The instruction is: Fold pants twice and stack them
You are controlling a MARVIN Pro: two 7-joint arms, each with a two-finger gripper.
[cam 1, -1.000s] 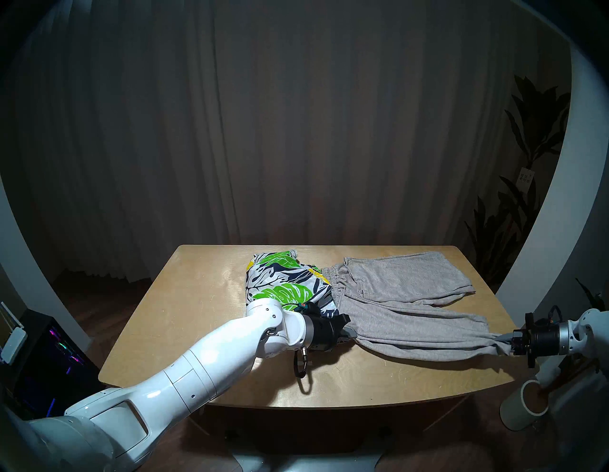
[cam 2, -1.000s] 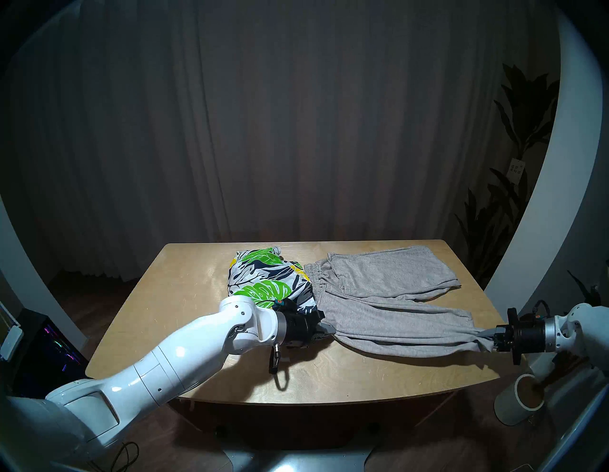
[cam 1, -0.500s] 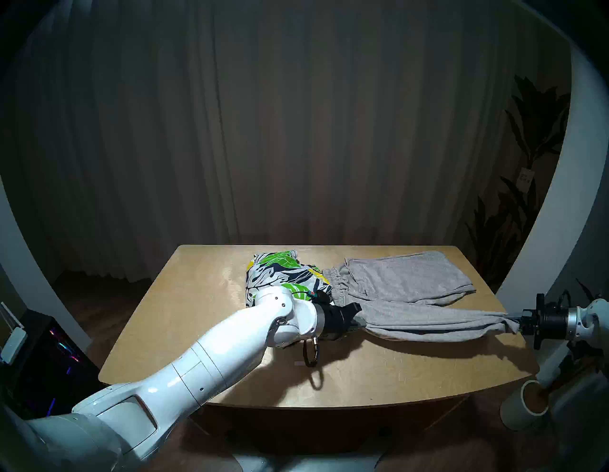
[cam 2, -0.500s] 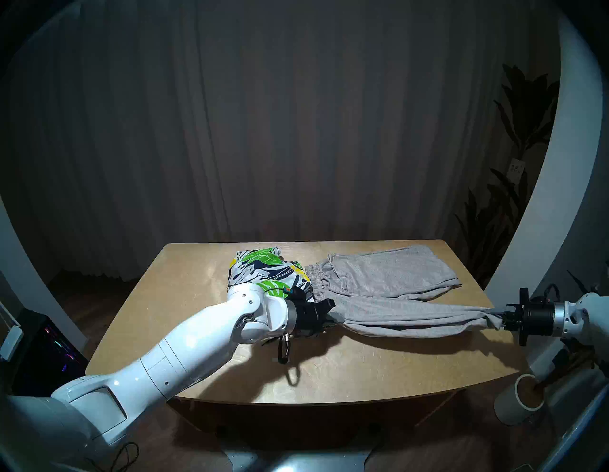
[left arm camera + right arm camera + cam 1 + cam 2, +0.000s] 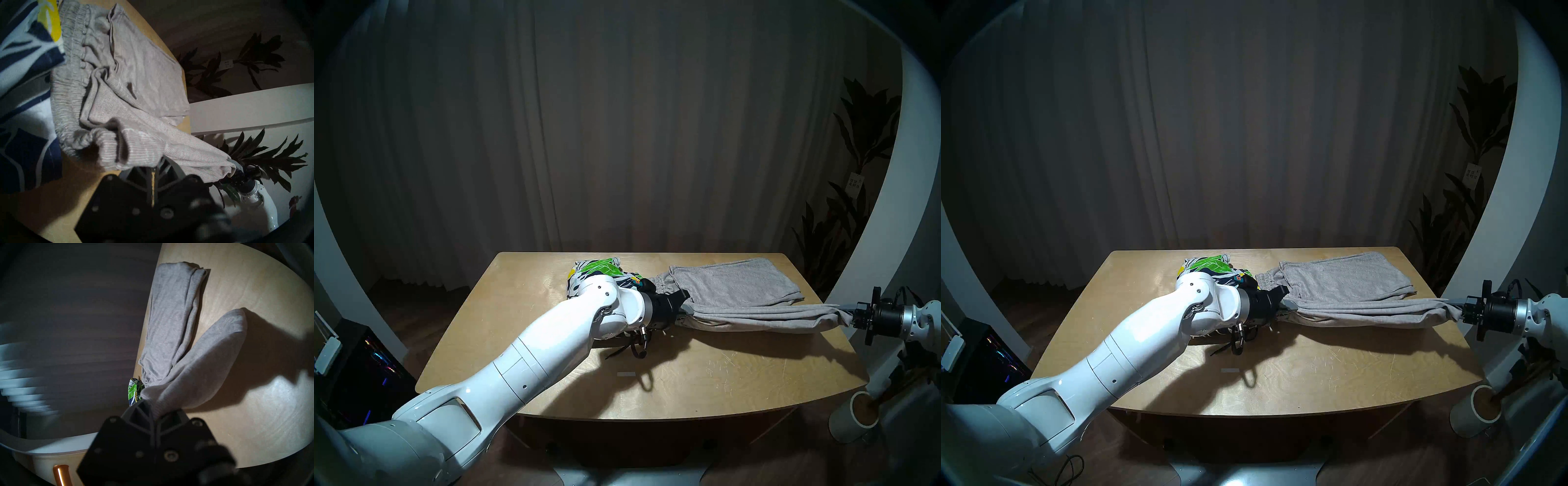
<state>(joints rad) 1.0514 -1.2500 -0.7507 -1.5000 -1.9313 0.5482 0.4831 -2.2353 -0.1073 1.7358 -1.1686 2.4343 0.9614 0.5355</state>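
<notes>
Grey shorts (image 5: pixel 755 314) (near leg) — both grippers

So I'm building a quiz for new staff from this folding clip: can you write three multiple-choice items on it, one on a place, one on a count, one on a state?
1. Where do the leaf-print shorts lie relative to the grey shorts in the head view?
A. left
B. right
C. on top

2. How many grippers hold the grey shorts?
A. none
B. one
C. two

3. The gripped leg of the grey shorts is:
A. flat on the table
B. lifted, stretched between the grippers
C. rolled up

Answers: 1 A, the print sits left of the waistband. 2 C, the left gripper and right gripper each pinch an end. 3 B, it casts a shadow below.
</notes>
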